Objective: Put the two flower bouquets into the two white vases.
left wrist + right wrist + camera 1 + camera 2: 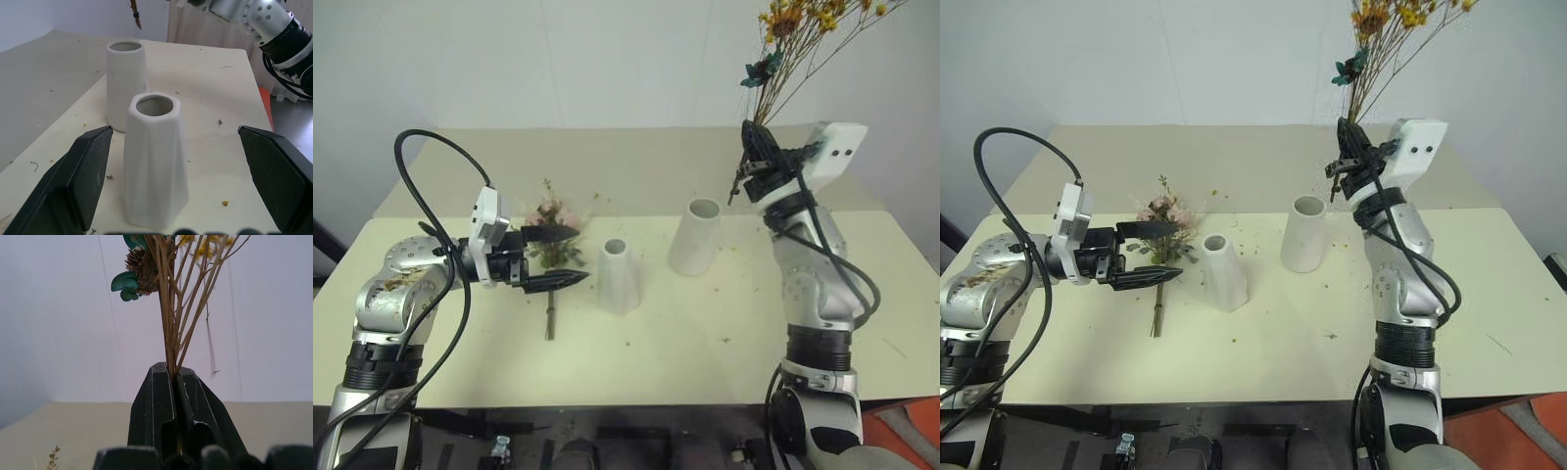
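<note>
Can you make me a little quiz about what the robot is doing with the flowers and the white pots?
1. True or false: the right gripper is shut on the yellow bouquet.
2. Where is the pink bouquet? A) in the smaller vase B) lying on the table C) in the taller vase
3. Fill in: the left gripper is ____ and holds nothing.

Key
1. True: its fingers pinch the stems, with the flowers up in the air.
2. B: it lies on the table, left of the smaller vase; the taller vase holds no flowers yet.
3. Open.
</note>
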Available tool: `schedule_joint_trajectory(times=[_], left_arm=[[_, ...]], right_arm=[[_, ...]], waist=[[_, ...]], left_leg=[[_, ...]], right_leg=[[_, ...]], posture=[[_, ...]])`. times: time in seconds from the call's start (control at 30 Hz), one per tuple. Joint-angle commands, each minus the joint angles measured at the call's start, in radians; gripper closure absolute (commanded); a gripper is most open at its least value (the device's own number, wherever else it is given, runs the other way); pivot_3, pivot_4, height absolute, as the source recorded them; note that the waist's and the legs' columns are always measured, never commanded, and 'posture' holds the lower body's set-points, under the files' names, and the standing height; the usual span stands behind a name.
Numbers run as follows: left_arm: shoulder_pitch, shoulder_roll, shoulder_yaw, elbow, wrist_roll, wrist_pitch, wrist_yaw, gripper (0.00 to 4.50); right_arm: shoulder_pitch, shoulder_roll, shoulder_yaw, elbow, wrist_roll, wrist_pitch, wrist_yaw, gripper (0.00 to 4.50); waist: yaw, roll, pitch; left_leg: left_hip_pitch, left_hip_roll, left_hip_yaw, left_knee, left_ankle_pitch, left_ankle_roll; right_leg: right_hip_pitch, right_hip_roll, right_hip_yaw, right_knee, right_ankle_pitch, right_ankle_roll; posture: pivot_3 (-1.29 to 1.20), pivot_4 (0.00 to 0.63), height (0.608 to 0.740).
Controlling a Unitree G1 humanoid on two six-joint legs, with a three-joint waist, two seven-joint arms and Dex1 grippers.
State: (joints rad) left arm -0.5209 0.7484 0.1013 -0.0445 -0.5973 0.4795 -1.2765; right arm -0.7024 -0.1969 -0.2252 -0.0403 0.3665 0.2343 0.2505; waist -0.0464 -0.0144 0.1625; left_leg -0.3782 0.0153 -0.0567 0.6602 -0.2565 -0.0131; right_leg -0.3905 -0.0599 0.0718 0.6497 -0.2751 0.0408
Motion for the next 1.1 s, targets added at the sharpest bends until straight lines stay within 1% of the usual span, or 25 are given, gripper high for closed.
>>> schedule_joint_trajectory(times=[0.03,0.47,0.9,1.07,1.1], left_arm=[[-0.005,0.016,0.031,-0.029,-0.017,-0.011,0.001,0.0],[0.011,0.018,0.033,-0.037,-0.019,-0.011,0.002,0.0],[0.022,0.027,0.037,-0.044,-0.022,-0.005,0.001,0.0],[0.025,0.03,0.037,-0.045,-0.023,-0.004,0.001,0.0],[0.024,0.03,0.037,-0.044,-0.023,-0.004,0.0,0.0]], right_arm=[[-0.033,0.014,0.011,0.006,-0.022,-0.079,-0.013,4.46],[-0.009,0.079,0.065,0.015,-0.044,-0.138,-0.033,4.46],[0.064,0.082,0.105,0.067,-0.117,-0.204,-0.025,4.46],[0.118,0.082,0.116,0.056,-0.131,-0.217,-0.016,4.46],[0.127,0.082,0.118,0.05,-0.131,-0.216,-0.015,4.21]], waist=[[0.0,0.0,0.0],[-0.001,0.0,0.0],[-0.001,0.0,0.0],[-0.001,0.0,0.0],[-0.001,0.0,0.0]], left_leg=[[0.0,0.0,0.0,0.0,0.0,0.0],[0.0,0.0,0.0,0.0,0.0,0.0],[0.0,0.0,0.0,0.0,0.0,0.0],[0.0,0.0,0.0,-0.001,0.0,0.0],[0.0,0.0,0.0,-0.001,0.0,0.0]], right_leg=[[0.0,0.0,0.0,0.0,0.0,0.0],[0.0,0.0,0.0,0.0,0.0,0.0],[-0.001,0.0,0.0,0.0,0.0,0.0],[-0.001,0.0,0.0,0.0,0.0,0.0],[-0.001,0.0,0.0,0.0,0.0,0.0]], posture=[[0.0,0.15,0.74],[0.0,0.15,0.74],[0.0,0.15,0.74],[0.0,0.15,0.74],[0.0,0.15,0.74]])
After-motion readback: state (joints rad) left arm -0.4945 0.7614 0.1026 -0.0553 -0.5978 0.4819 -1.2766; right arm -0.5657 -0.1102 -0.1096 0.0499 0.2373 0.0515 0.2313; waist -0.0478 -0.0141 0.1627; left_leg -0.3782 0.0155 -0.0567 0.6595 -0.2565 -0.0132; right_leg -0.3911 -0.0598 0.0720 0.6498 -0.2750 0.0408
